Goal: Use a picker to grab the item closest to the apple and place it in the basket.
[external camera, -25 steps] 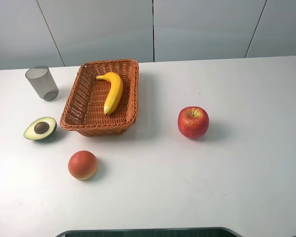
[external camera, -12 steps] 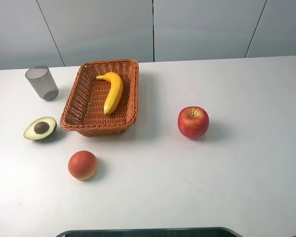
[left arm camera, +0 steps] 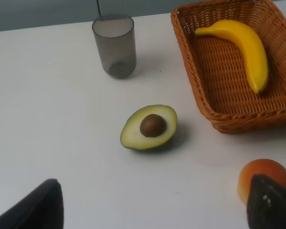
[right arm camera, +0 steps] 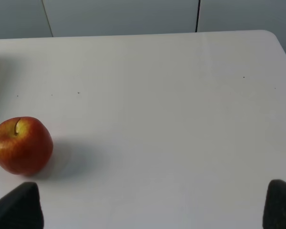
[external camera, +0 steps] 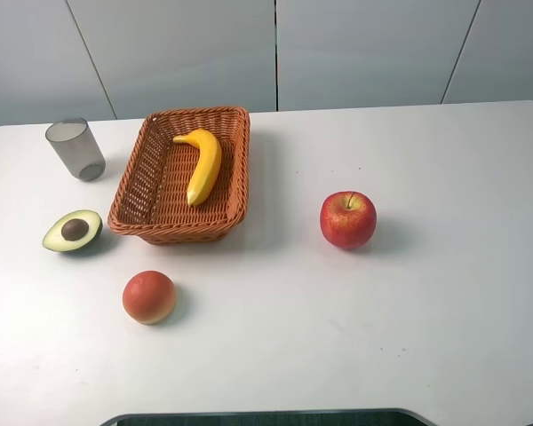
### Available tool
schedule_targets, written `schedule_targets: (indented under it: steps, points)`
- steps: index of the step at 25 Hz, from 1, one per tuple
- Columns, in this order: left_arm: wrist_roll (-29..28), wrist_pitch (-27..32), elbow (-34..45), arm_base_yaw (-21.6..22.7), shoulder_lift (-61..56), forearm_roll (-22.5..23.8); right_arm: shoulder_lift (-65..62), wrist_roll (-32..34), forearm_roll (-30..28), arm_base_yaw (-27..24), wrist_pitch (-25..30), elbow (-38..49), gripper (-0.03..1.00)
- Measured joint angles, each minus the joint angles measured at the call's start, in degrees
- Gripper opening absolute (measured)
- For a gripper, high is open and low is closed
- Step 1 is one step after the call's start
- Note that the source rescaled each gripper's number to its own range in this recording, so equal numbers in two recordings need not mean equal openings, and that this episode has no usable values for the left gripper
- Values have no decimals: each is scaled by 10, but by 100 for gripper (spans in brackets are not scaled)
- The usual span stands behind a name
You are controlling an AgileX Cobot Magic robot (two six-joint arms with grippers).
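Note:
The red apple (external camera: 347, 219) stands right of centre on the white table, and it also shows in the right wrist view (right arm camera: 21, 145). A yellow banana (external camera: 202, 164) lies inside the wicker basket (external camera: 129, 182). An orange round fruit (external camera: 148, 296) sits in front of the basket, and a halved avocado (external camera: 73, 230) lies to its left. Neither gripper appears in the exterior view. My left gripper (left arm camera: 155, 210) is open above the table near the avocado (left arm camera: 149, 127) and the orange fruit (left arm camera: 264, 174). My right gripper (right arm camera: 148, 210) is open, empty, with the apple off to one side.
A grey translucent cup (external camera: 75, 149) stands upright at the back left, beside the basket (left arm camera: 190, 67) in the left wrist view. The table's back edge meets a grey wall. The table's right edge (right arm camera: 281, 47) shows in the right wrist view.

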Motion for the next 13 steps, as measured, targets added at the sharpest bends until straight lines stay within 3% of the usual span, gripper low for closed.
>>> schedule_targets:
  steps: [13]
  points:
    - [-1,0,0,0,0,0,0,1,0,0,0,0,100]
